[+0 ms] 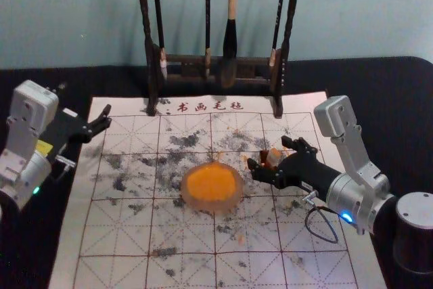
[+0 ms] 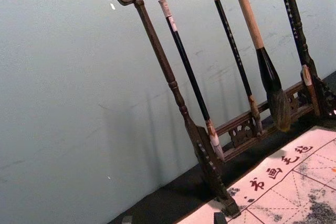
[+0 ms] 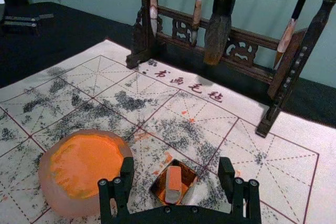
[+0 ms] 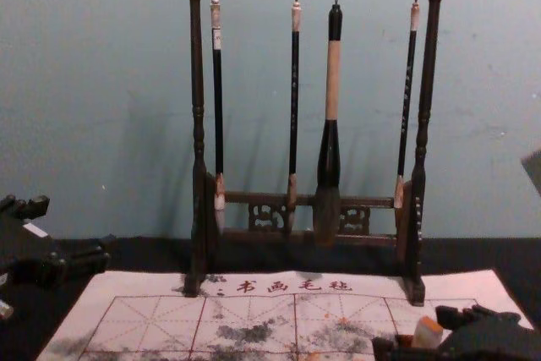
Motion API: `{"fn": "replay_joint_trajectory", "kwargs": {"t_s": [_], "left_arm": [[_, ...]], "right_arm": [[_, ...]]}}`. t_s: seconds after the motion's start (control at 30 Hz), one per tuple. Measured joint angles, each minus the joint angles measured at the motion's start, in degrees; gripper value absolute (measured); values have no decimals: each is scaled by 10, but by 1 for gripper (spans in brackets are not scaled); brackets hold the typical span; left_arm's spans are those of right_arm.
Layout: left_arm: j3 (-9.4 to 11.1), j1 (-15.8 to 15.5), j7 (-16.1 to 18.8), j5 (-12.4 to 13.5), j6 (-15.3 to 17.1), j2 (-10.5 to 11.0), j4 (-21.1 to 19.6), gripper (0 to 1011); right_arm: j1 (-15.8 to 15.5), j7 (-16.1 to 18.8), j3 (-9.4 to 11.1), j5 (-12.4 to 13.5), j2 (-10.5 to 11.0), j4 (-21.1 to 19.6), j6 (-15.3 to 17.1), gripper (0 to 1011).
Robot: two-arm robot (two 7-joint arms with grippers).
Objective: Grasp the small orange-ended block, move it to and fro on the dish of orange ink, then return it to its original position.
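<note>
Stained mat [image 1: 101,262], tight pick

Between the right gripper's [image 3: 176,162] spread jaws, block [image 3: 173,184] untouched, leans in its small box [image 3: 155,187]. Closing off-centre could tip it or catch the box's rim; with the dish of orange ink [image 3: 46,182] so near, a low sideways swing might knock that. Left gripper [image 1: 107,117] idles at the mat's left edge, jaws apart.

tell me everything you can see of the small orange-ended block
The block is a small, pale grey, flat-sided piece, perhaps stone or plastic, with an orange-stained end. It sits in a small, dark, square holder with orange smears inside, on the robot's right of the ink dish. The right gripper's fingers are spread either side, with gaps between them and the block.
</note>
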Motion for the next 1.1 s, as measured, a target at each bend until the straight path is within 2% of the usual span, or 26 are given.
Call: {"fn": "replay_joint_trajectory", "kwargs": {"t_s": [0.47,0.57,0.73,0.8,0.97,1.07,1.1], "left_arm": [[0,0,0,0,0,0,0,1001],[0,0,0,0,0,0,0,1001],[0,0,0,0,0,0,0,1001],[0,0,0,0,0,0,0,1001],[0,0,0,0,0,0,0,1001],[0,0,0,0,0,0,0,1001],[0,0,0,0,0,0,0,1001]], "right_arm": [[-1,1,1,0,-1,-1,2,1002],[-1,1,1,0,-1,-1,2,959],[0,0,0,1,0,-1,1,860],[0,0,0,1,0,-1,1,767],[0,0,0,1,0,-1,0,630],[0,0,0,1,0,-1,0,509],[0,0,0,1,0,-1,0,509]]}}
